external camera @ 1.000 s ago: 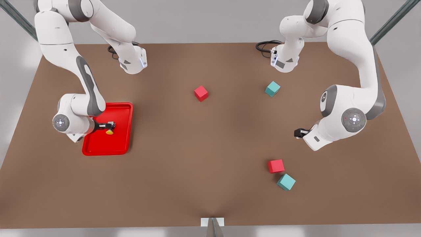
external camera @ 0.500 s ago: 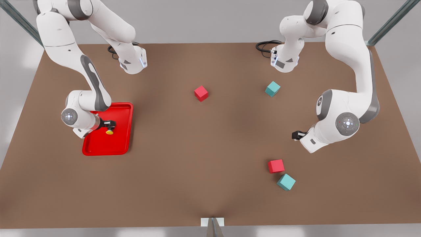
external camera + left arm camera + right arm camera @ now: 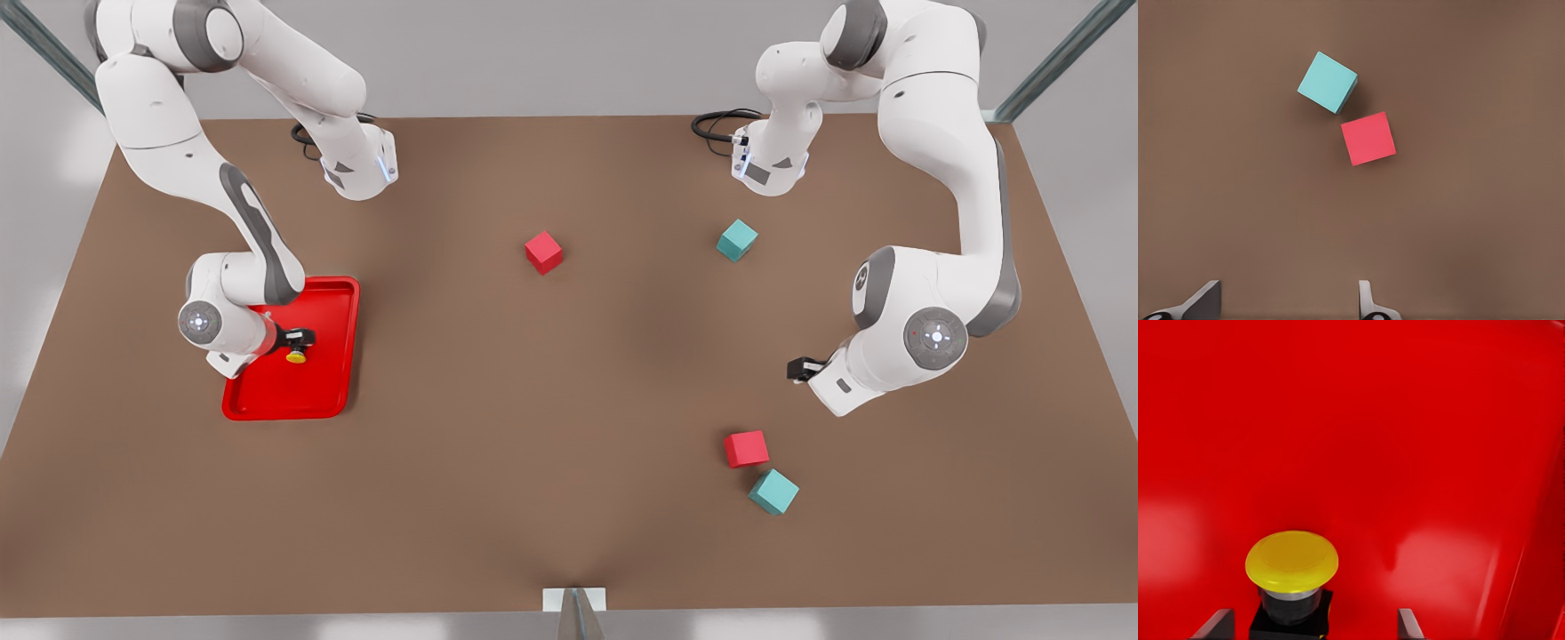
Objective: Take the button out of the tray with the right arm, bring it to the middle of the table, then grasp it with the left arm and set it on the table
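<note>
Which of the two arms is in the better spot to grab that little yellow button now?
The right one. The right gripper hangs over the red tray, open fingers either side of the button. The left gripper waits open near two cubes.

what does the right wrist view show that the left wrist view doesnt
Right wrist view: the button with its yellow cap and dark base, standing on the floor of the red tray, between the spread fingertips of the right end effector.

Left wrist view: a teal cube and a red cube lying corner to corner on the brown table, ahead of the left end effector, which is open and holds nothing.

Both: an open end effector's two fingertips, looking down on a surface.
</note>
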